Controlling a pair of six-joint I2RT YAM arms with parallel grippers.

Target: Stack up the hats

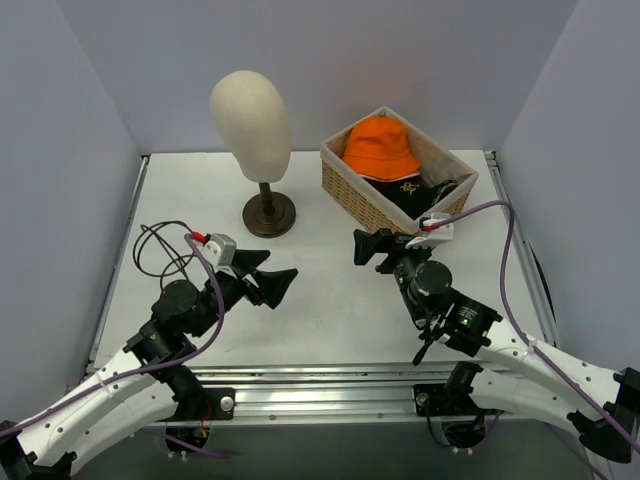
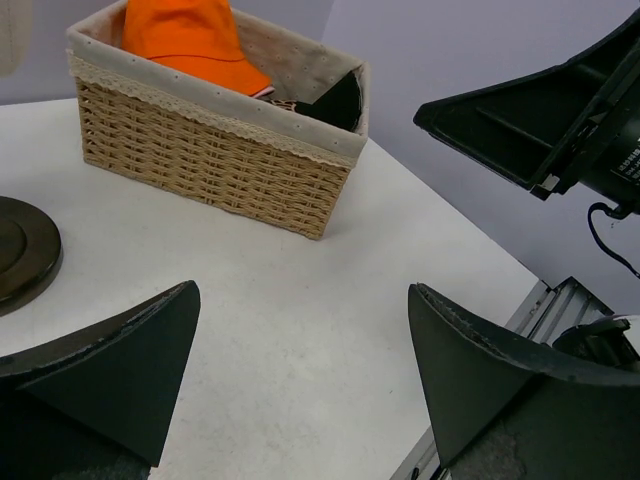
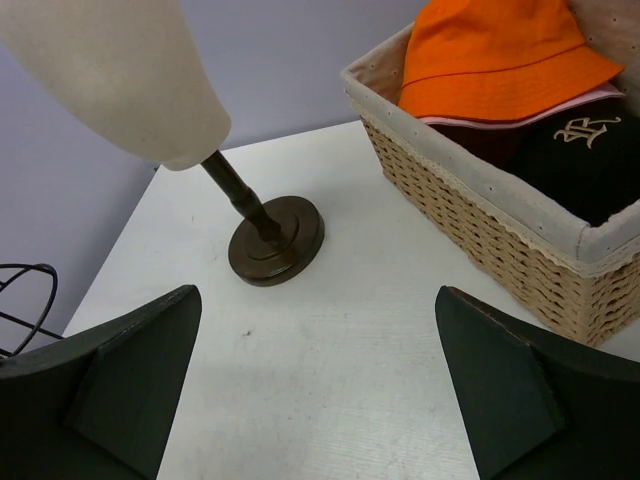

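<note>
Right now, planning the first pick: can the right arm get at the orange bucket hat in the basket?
Probably yes. The right end effector is open and empty, just short of the wicker basket, and the orange bucket hat lies on top, uncovered. Only the basket's rim needs clearing.

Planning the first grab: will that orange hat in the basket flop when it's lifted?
Probably floppy: the orange hat looks like soft fabric, its brim sagging over what lies beneath. Likely light for its size. It sits on top in the basket, so lifting it might drag the pink hat underneath.
</note>
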